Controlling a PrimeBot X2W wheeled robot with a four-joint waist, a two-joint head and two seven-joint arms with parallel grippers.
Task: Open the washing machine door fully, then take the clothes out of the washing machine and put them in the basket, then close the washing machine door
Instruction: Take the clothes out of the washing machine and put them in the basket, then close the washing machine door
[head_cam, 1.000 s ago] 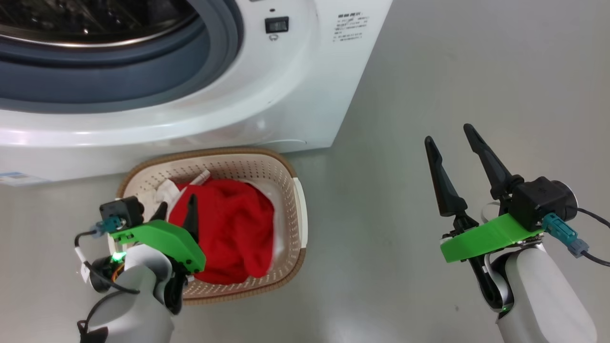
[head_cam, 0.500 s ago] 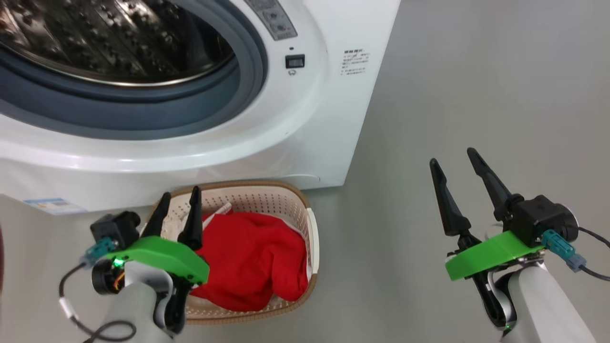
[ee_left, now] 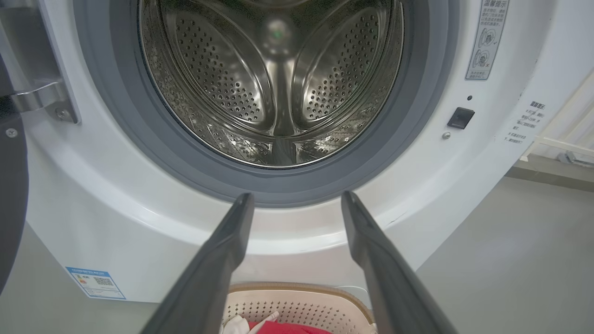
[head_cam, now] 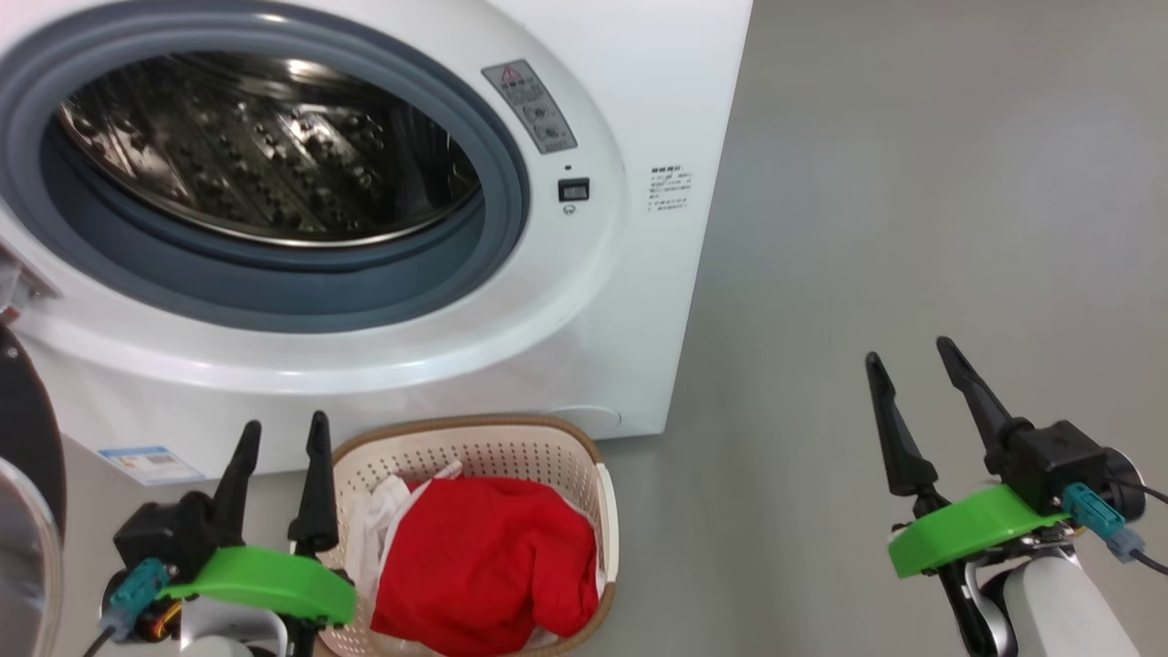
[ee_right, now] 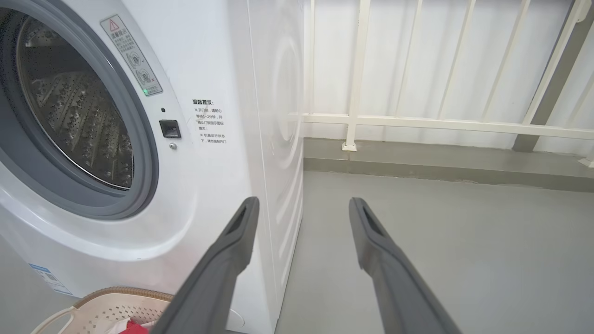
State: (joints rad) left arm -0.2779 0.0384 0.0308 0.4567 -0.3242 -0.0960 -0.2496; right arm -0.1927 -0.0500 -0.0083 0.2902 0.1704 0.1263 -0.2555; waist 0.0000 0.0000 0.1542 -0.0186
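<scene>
The washing machine [head_cam: 593, 319] stands with its round mouth uncovered and its steel drum [head_cam: 265, 155] bare inside. Its door [head_cam: 26, 429] is swung out at the far left, a slice of black rim and glass showing. On the floor in front sits the basket [head_cam: 493, 424], holding the red and white clothes [head_cam: 484, 566]. My left gripper [head_cam: 285, 422] is open and empty just left of the basket, fingers pointing at the machine. In the left wrist view my left gripper [ee_left: 298, 197] faces the drum [ee_left: 274, 79]. My right gripper [head_cam: 910, 351] is open and empty over the floor to the right.
Grey floor [head_cam: 912, 182] stretches to the right of the machine. In the right wrist view a white railing [ee_right: 417, 120] on a low kerb runs behind the machine's right side. A blue label [head_cam: 151, 464] is stuck low on the machine's front.
The head camera has tilted up, bringing the drum into view. My left gripper has lifted away from the clothes and now sits left of the basket. The clothes stay in the basket.
</scene>
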